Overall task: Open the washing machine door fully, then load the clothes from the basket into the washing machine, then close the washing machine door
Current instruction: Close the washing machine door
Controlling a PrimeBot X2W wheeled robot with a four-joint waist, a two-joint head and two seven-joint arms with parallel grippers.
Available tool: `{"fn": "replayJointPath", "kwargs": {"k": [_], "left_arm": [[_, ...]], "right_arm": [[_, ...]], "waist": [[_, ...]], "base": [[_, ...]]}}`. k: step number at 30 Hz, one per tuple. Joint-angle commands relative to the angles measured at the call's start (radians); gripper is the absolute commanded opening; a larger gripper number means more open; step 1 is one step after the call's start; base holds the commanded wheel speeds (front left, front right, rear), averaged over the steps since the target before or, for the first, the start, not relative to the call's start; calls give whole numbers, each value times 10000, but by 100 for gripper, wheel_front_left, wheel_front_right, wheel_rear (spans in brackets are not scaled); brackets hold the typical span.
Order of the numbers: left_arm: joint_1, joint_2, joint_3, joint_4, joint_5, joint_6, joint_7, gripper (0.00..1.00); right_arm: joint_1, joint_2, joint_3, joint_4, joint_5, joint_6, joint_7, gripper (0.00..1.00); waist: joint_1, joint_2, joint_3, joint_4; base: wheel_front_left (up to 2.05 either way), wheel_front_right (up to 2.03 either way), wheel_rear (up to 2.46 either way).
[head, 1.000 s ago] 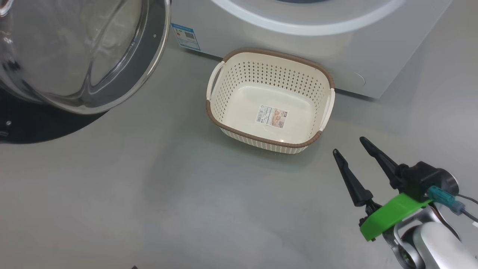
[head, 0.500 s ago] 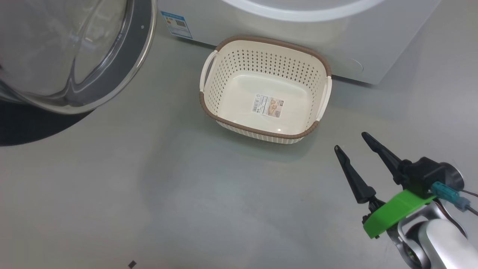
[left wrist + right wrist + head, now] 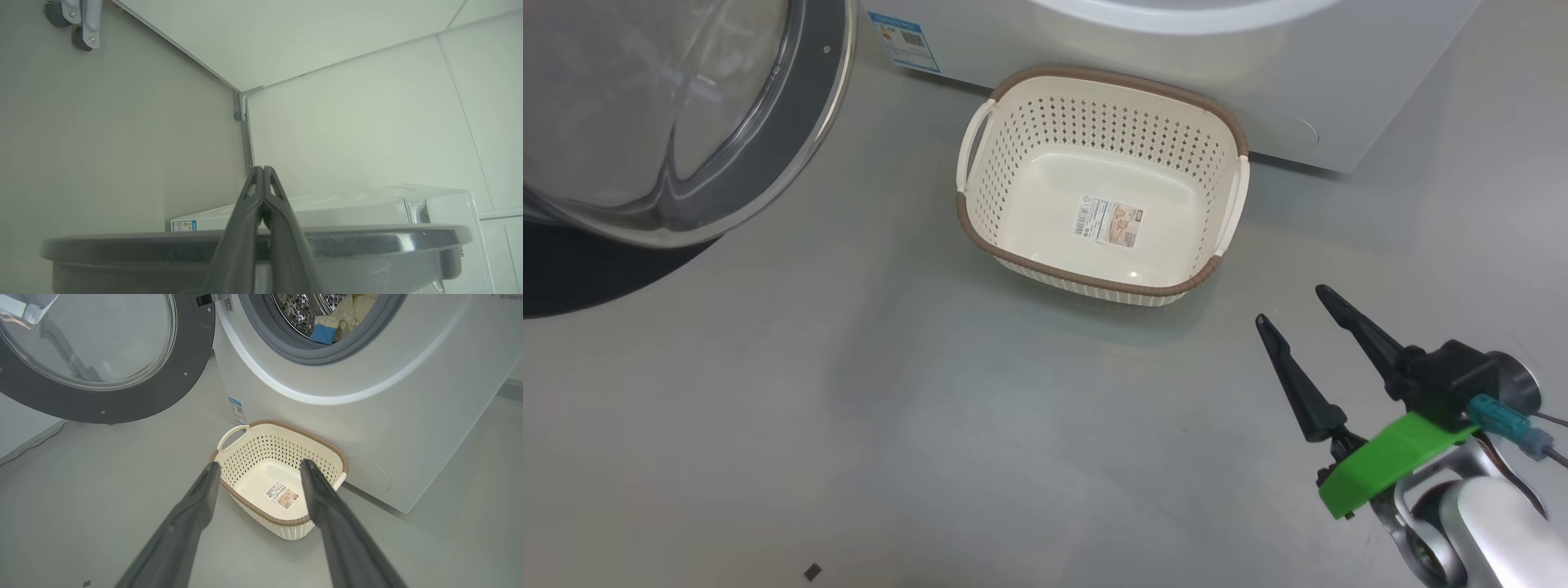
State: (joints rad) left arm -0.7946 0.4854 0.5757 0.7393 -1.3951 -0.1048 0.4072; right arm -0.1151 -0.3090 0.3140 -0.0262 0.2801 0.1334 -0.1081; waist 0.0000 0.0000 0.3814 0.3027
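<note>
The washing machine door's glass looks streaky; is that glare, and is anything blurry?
Head view: reflections streak the washing machine door, and the basket casts a soft shadow; right wrist view: the right end effector has blurry, out-of-focus fingers.

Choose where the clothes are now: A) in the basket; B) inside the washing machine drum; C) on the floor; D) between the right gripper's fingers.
B: the cream clothes with a blue patch lie inside the washing machine drum, while the basket holds nothing but its label sticker.
</note>
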Motion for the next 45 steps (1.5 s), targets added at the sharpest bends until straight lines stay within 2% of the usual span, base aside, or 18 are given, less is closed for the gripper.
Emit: {"fn": "replayJointPath", "kwargs": {"k": [1,7,22,34,45], "left_arm": [[-49,642,109,-436,-72,12,199,0],[22,500,-1,-715,-358,145,927,0],[628,198,-23,-1809,-1125,798,2592,0],[1207,-278,67,-3234,-2067,1651,4026,0],[1677,-808,-309,-4449,-2172,2285,4546,0]], "right_arm": [[-224,-102,117,-291,-56,-27,-19,100],[-257,-67,162,-223,-26,-27,-36,100],[-276,54,217,-79,23,-27,-112,100],[-337,246,272,297,138,-27,-385,100],[-384,567,527,803,288,-27,-711,100]], "waist": [[0,0,-16,16],[0,0,-119,31],[0,0,-248,110],[0,0,-518,32],[0,0,-1172,-89]], "base": [[0,0,0],[0,0,0],[0,0,0],[0,0,0],[0,0,0]]}}
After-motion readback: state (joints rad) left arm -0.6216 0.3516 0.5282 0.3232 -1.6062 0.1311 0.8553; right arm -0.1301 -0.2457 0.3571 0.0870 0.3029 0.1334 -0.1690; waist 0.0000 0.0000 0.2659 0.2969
